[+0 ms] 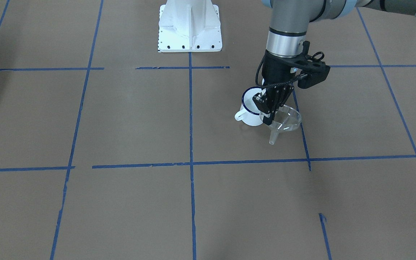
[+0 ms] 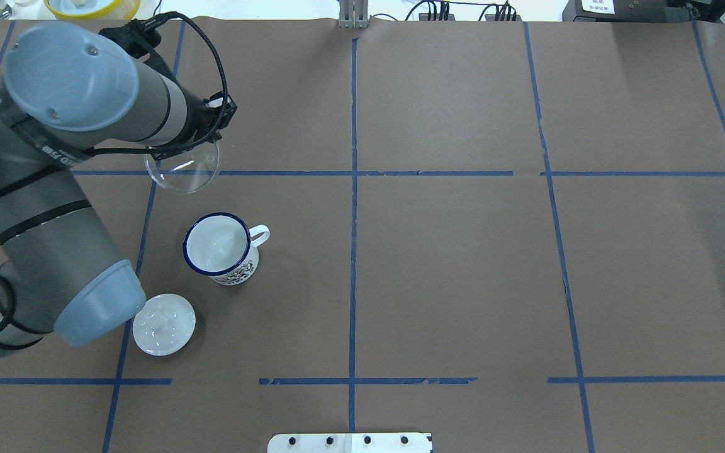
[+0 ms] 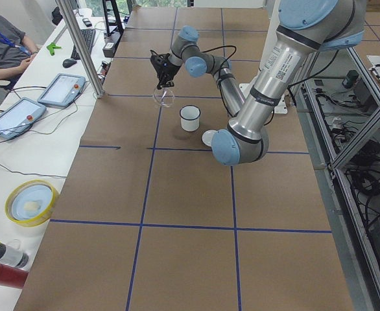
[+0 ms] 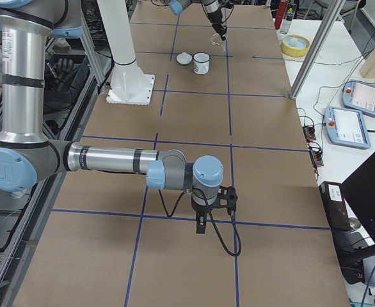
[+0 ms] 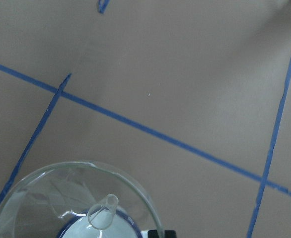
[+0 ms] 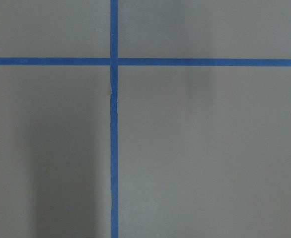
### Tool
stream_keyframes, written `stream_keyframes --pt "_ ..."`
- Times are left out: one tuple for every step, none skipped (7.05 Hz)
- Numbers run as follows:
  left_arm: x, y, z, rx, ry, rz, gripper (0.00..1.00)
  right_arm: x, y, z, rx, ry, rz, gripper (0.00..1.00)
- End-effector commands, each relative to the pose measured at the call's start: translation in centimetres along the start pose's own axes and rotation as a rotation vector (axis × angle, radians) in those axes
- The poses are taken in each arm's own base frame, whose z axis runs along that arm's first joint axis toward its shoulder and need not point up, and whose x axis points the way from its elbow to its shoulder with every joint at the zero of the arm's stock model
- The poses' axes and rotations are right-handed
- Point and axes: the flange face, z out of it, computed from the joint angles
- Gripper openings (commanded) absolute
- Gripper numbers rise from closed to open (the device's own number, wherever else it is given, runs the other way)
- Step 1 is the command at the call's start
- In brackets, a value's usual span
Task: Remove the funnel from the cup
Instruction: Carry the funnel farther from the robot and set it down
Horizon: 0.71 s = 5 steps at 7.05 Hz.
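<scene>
As the left gripper (image 1: 268, 115) holds the funnel (image 1: 284, 122), the cup (image 2: 237, 270) stands apart

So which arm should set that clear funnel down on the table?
Left, probably. The left gripper holds the funnel by its rim, outside the cup; the right gripper hangs far off to the other side.

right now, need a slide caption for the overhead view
Left gripper holds the clear funnel by its rim, out of the empty cup; a white lid lies nearby.
</scene>
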Motion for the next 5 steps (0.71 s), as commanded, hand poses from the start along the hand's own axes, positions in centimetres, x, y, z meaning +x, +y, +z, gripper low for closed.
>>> stream_keyframes --pt "-2.5 -3.6 10.1 0.105 0.106 -0.114 0.0 0.0 0.0 0.0 0.0 0.0 0.0 1.0" --pt "-4.5 -4.9 14.1 0.152 0.142 -0.126 0.0 0.0 0.0 0.0 0.0 0.0 0.0 1.0" --pt "-6.0 -5.9 16.2 0.215 0.18 -0.134 0.0 0.0 0.0 0.0 0.0 0.0 0.0 1.0" --pt "-6.4 -6.0 16.8 0.219 0.176 -0.134 0.0 0.0 0.0 0.0 0.0 0.0 0.0 1.0" --pt "-7.1 -5.9 17.7 0.222 0.159 -0.15 0.0 0.0 0.0 0.0 0.0 0.0 0.0 1.0"
